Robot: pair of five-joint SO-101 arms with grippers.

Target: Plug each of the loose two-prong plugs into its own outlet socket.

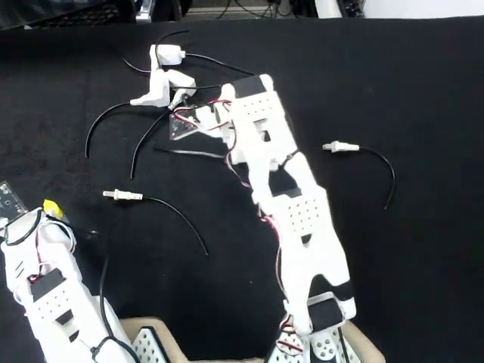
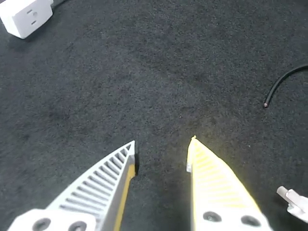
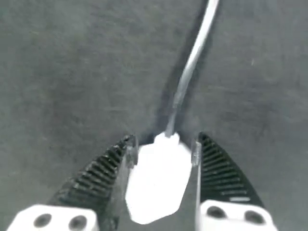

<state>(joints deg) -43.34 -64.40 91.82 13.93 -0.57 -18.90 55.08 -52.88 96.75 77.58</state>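
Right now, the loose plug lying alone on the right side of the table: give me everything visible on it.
The two-prong plug is a small white body, plastic by its look, lying flat on the black cloth. Its narrow tip points toward the middle of the table; the prongs are too small to make out. A thin black cord leaves the other end, arcs away and curls down to a free end. It is unplugged, and nothing but the cloth touches it.
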